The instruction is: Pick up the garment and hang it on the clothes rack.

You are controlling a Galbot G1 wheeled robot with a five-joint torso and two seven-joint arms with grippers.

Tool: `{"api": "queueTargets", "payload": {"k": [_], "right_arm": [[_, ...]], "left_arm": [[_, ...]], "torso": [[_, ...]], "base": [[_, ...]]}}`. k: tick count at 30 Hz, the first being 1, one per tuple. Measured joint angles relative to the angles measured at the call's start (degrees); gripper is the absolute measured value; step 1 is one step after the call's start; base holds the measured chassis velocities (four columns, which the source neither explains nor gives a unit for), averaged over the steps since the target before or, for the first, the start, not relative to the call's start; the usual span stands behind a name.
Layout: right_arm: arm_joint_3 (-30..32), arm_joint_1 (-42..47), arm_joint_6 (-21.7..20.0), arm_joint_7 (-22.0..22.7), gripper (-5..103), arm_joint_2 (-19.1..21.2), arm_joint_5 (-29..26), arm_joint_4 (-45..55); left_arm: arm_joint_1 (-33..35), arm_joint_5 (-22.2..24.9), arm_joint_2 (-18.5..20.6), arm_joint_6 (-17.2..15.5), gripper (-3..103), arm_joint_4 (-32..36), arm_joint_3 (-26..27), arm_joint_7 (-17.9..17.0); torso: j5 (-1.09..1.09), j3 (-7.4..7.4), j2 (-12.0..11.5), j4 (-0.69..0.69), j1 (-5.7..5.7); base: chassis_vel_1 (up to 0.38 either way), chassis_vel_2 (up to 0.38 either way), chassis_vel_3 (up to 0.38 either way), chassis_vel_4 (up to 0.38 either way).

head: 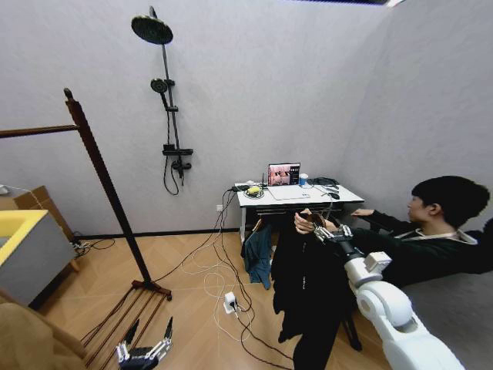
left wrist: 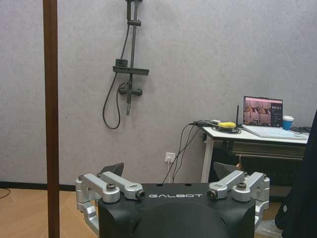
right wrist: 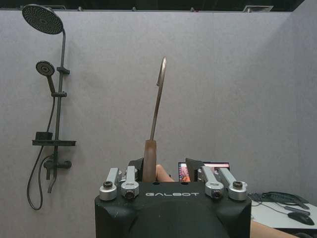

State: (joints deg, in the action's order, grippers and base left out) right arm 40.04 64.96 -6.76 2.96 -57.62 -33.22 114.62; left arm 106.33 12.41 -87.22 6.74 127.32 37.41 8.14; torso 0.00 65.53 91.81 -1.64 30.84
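The garment (head: pixel 304 285), long and black, hangs in front of the desk at the right. A person's hand (head: pixel 303 223) holds the top of its hanger. My right gripper (head: pixel 322 229) is at that same spot. In the right wrist view its jaws (right wrist: pixel 166 166) stand partly closed around the hanger's wooden neck (right wrist: pixel 149 158), with a gap still showing between them. The metal hook (right wrist: pixel 158 94) rises above them. The clothes rack (head: pixel 100 177) stands at the left, and its dark post (left wrist: pixel 50 119) is close to my left gripper (head: pixel 142 347), which hangs low, open and empty.
A black shower stand (head: pixel 166 92) is on the back wall. The white desk (head: pixel 296 196) carries a laptop, and a blue garment (head: pixel 258 258) hangs at its side. Cables and a power strip (head: pixel 229 302) lie on the wooden floor. A yellow-topped box (head: pixel 23 247) sits far left.
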Motion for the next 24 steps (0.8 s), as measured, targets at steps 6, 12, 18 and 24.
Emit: {"api": "queueTargets", "payload": {"k": [6, 12, 18, 24], "right_arm": [[0.4, 0.2, 0.9, 0.2, 25, 0.2, -0.3, 0.0], [0.7, 0.0, 1.2, 0.1, 9, 0.6, -0.6, 0.0], [0.7, -0.1, 1.2, 0.2, 9, 0.5, -0.7, -0.1], [1.1, 0.1, 1.2, 0.1, 9, 0.8, -1.0, -0.1]], "left_arm": [[0.0, 0.0, 0.0, 0.0, 100, 0.0, 0.0, 0.0], [0.0, 0.0, 0.0, 0.0, 100, 0.0, 0.0, 0.0], [0.0, 0.0, 0.0, 0.0, 100, 0.0, 0.0, 0.0], [0.0, 0.0, 0.0, 0.0, 100, 0.0, 0.0, 0.0]], "torso": [[0.01, 0.00, 0.0, 0.00, 0.00], [0.00, 0.00, 0.0, 0.01, 0.00], [0.02, 0.00, 0.0, -0.02, 0.01], [0.01, 0.00, 0.0, -0.01, 0.02]], "base": [[0.000, 0.000, 0.000, 0.000], [0.000, 0.000, 0.000, 0.000], [0.000, 0.000, 0.000, 0.000], [0.000, 0.000, 0.000, 0.000]]}}
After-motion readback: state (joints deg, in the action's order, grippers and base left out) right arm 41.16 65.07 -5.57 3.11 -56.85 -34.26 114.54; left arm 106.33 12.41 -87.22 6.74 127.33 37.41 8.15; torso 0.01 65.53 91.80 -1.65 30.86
